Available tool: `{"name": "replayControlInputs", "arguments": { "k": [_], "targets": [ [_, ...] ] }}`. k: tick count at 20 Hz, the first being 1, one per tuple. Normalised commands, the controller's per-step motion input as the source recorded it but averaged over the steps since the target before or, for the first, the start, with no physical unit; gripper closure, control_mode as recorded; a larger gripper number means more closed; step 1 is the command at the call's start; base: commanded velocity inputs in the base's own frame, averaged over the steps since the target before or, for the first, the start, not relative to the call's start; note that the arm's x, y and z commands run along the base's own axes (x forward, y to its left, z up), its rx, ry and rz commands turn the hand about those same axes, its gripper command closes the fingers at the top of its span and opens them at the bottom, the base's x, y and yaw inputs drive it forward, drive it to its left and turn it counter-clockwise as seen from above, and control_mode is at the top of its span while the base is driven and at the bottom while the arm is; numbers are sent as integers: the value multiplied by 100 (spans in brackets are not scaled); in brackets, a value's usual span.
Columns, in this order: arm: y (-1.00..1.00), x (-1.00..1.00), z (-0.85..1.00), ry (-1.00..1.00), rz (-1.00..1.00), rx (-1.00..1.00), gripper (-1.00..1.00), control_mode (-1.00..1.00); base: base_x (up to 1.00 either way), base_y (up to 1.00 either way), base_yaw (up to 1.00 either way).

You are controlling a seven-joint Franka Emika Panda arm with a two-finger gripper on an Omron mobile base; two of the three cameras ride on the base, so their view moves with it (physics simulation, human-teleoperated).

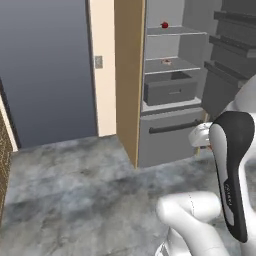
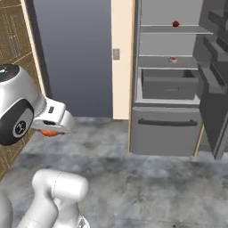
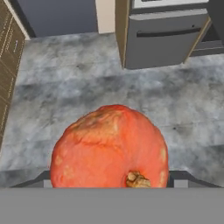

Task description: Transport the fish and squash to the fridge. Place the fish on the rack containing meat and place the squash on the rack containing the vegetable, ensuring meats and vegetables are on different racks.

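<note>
The squash (image 3: 109, 144), a round orange lump with a dry stem scar, sits between my fingers close to the hand camera. My gripper (image 2: 52, 127) is shut on it and holds it above the floor, well short of the fridge (image 2: 165, 129). The fridge stands open. The dark red vegetable (image 1: 164, 24) lies on its upper rack and also shows in the right base view (image 2: 175, 23). The meat (image 1: 167, 62) lies on the rack below, above a grey drawer bin (image 1: 170, 90). The fish is out of view.
The open fridge door (image 2: 216, 71) with its racks juts out on the right. A wooden side panel (image 1: 129, 75) and a cream pillar (image 1: 105, 65) stand left of the fridge, then a dark grey wall (image 1: 47, 70). Grey stone floor (image 1: 75, 175) lies between.
</note>
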Motion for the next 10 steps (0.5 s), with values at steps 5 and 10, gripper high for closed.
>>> {"name": "replayControlInputs", "arguments": {
  "k": [5,10],
  "targets": [
    [0,0,0,0,0,0,100,100,100,-91,-15],
    [0,0,0,0,0,0,100,100,100,-29,-22]
  ]
}}
